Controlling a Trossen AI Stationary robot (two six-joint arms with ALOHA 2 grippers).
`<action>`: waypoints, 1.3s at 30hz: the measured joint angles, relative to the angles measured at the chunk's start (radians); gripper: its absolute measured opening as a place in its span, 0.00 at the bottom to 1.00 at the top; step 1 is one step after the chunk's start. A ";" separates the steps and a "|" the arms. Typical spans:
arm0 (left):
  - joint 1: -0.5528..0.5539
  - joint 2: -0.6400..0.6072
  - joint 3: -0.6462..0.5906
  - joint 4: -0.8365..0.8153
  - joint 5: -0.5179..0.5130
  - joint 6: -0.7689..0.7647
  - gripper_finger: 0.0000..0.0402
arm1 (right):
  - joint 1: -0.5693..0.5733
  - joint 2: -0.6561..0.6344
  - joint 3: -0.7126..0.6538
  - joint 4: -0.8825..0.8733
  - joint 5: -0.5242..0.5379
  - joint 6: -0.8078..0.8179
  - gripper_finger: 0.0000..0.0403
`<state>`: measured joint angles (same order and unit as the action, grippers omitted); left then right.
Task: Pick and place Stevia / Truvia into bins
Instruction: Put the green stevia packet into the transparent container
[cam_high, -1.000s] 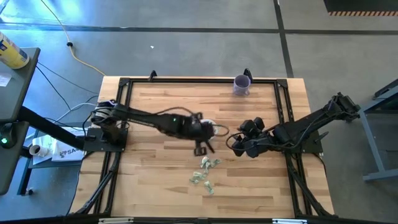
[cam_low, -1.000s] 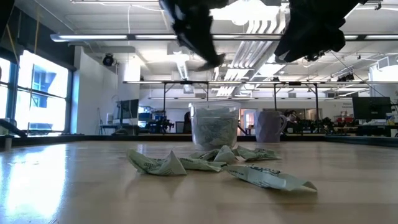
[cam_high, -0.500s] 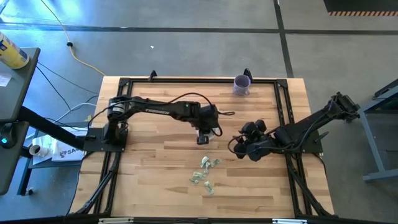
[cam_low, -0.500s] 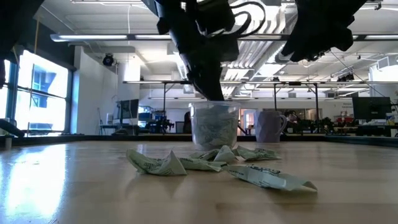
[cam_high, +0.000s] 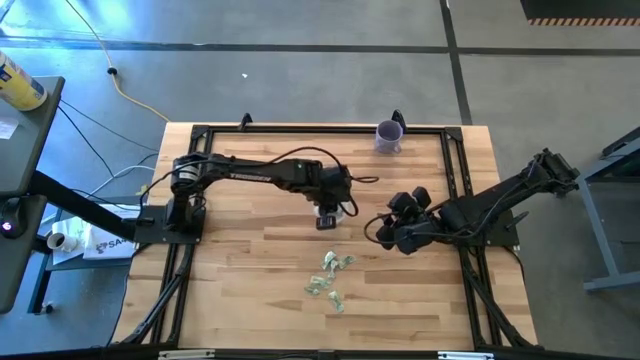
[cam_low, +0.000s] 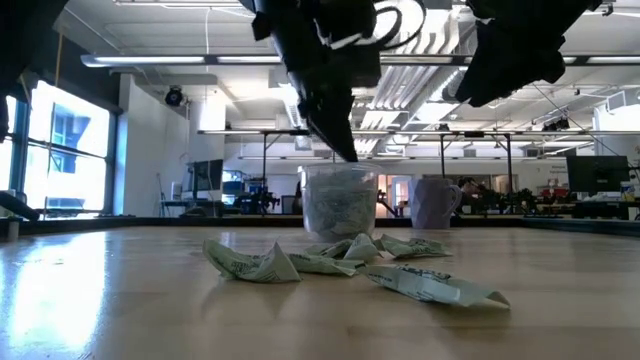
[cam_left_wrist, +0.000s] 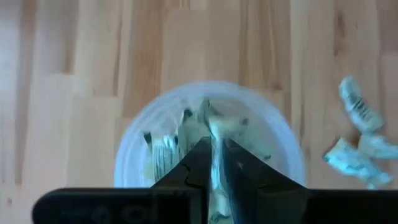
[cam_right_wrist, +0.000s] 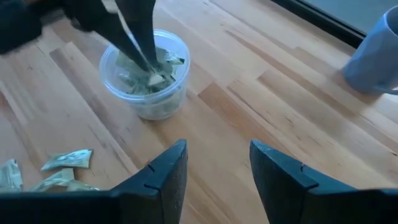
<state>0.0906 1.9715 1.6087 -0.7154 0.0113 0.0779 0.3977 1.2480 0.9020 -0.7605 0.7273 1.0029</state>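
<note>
The clear cup (cam_high: 336, 213) (cam_low: 340, 205) stands mid-table, filled with pale green Stevia packets. My left gripper (cam_high: 326, 208) (cam_low: 343, 150) points down right above its mouth (cam_left_wrist: 134, 149), opening to let go of one packet. Several more crinkled packets (cam_high: 330, 275) (cam_low: 340, 262) lie flat on the wood on the near side of the cup. My right gripper (cam_high: 385, 235) (cam_right_wrist: 214, 158) hovers open above the table to the right of the cup (cam_right_wrist: 146, 74), touching nothing. My left gripper (cam_left_wrist: 214, 144) is letting go of a single pale packet (cam_left_wrist: 214, 134) between its two fingers, coming from above and pointing down. The packet stands on edge between the fingertips, over the heap of packets in the cup; whether its lower end touches that heap, I cannot tell.
A purple cup (cam_high: 389, 136) (cam_low: 435, 203) (cam_right_wrist: 376, 56) stands at the table's far edge, right of centre. A black frame (cam_high: 200, 180) runs around the wooden top. Bare wood lies left of the cup and near the front edge.
My left gripper has swung from above the loose packets toward the far edge and has come down over the clear cup, where it is still moving. The right gripper has barely moved.
</note>
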 joint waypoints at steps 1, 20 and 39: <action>-0.001 -0.001 0.011 0.003 0.000 -0.003 0.19 | 0.000 0.000 0.000 -0.001 0.000 -0.001 0.41; -0.227 0.001 0.212 -0.361 -0.201 -0.252 0.38 | 0.002 0.000 0.000 -0.012 -0.043 -0.043 0.43; -0.395 0.001 0.212 -0.358 -0.216 -0.736 0.35 | 0.011 0.001 -0.001 -0.021 -0.394 0.021 0.43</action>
<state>-0.3046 1.9720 1.8210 -1.0733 -0.2043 -0.6583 0.4085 1.2491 0.9012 -0.7819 0.3331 1.0239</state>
